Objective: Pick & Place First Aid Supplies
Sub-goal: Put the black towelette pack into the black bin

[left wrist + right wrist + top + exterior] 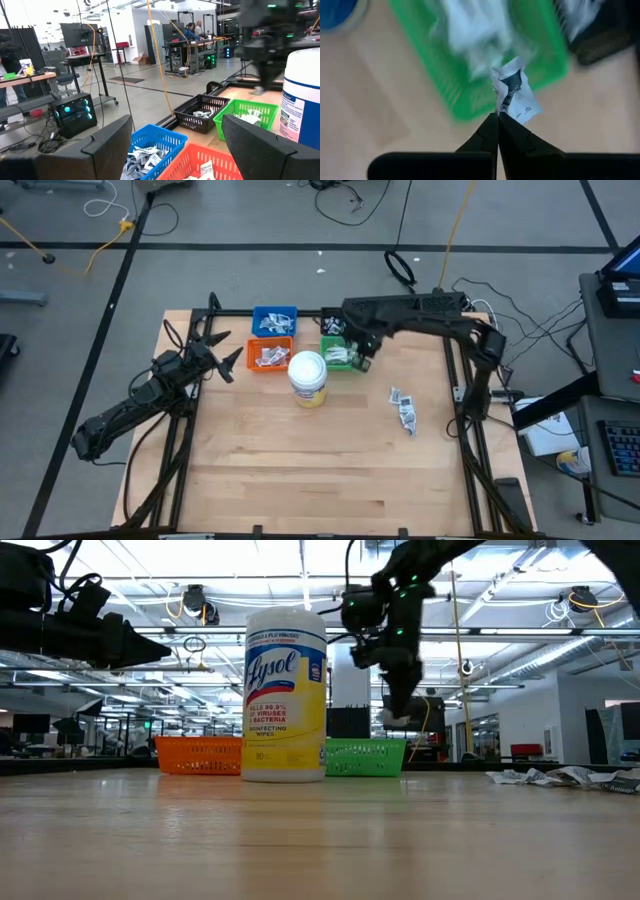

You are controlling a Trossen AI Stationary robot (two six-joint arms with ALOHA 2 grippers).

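Observation:
My right gripper (362,363) hangs over the near right rim of the green bin (340,358), shut on a small crumpled white packet with a dark mark (514,92). The green bin holds more white packets. Other first aid supplies lie loose on the table at the right (403,408). More fill the blue bin (274,321), the orange bin (269,356) and the black bin (333,326). My left gripper (228,363) waits at the table's left, open, pointing level toward the bins. My right gripper pinches the packet's lower edge (501,111) between its two fingertips. The fingers come from above, pointing steeply down. The packet sticks out beyond the fingertips, lifted clear, over the green bin's rim (470,107).
A white-lidded jar with a yellow label (308,377) stands upright just near of the orange and green bins. In the low view the jar (285,695) stands left of my right gripper (398,715). Bare wood lies across the table's near half.

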